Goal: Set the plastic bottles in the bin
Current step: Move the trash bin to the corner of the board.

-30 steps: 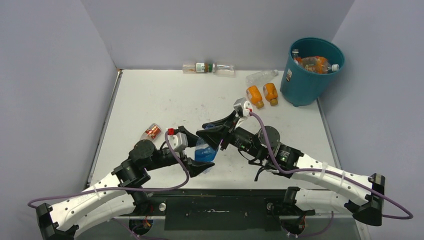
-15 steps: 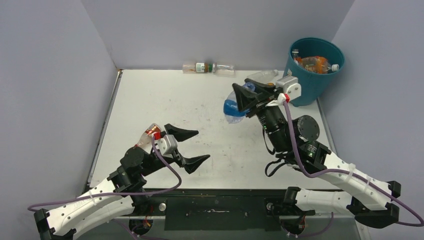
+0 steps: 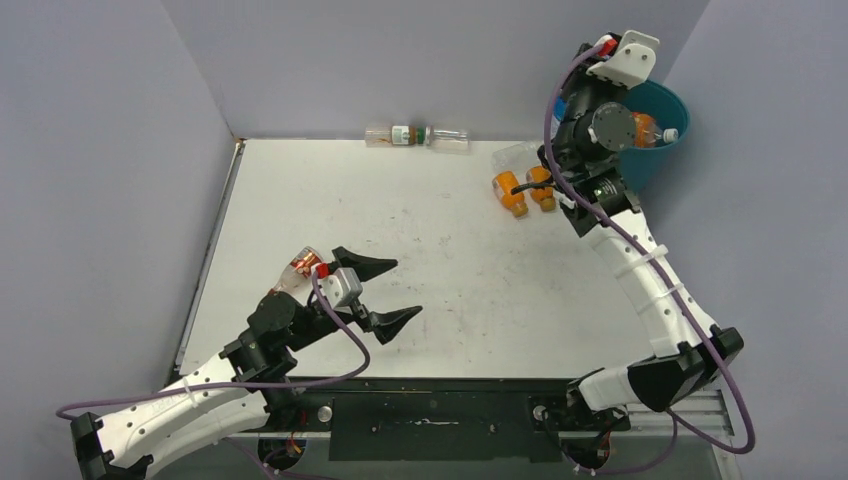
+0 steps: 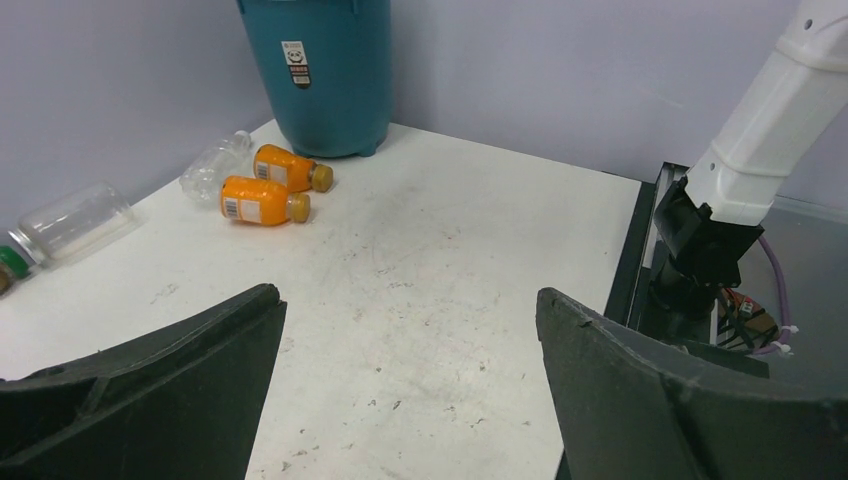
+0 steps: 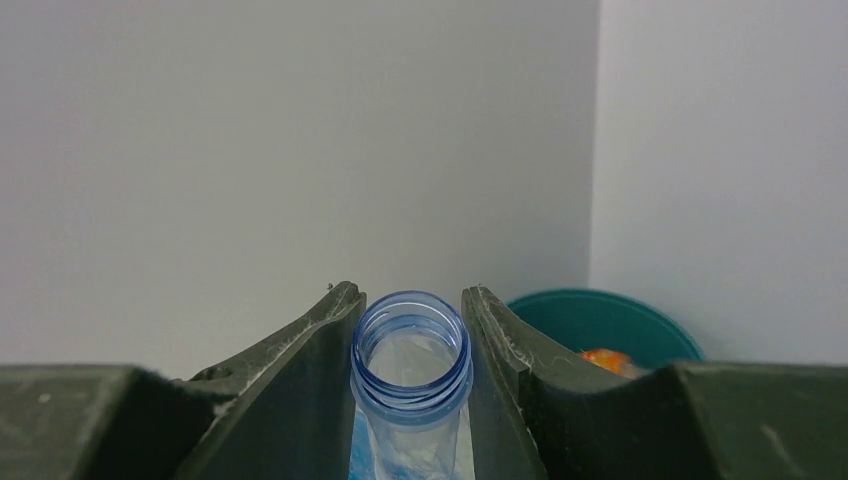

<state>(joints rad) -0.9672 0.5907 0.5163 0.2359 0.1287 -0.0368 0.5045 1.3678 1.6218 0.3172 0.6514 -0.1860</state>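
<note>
Two poses — left hand [image 3: 405,289] low, spread | right hand [image 5: 410,295] high, pinching blue bottle [image 5: 410,345] near bin [image 5: 590,318]

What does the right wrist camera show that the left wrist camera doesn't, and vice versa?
Only right wrist: the right gripper closed on the neck of an uncapped, blue-tinted clear plastic bottle, and something orange inside the round teal plastic bin. Only left wrist: the open left gripper, two orange plastic bottles and two clear plastic bottles lying on the white table, the bin's white label. Both: that bin.
</note>
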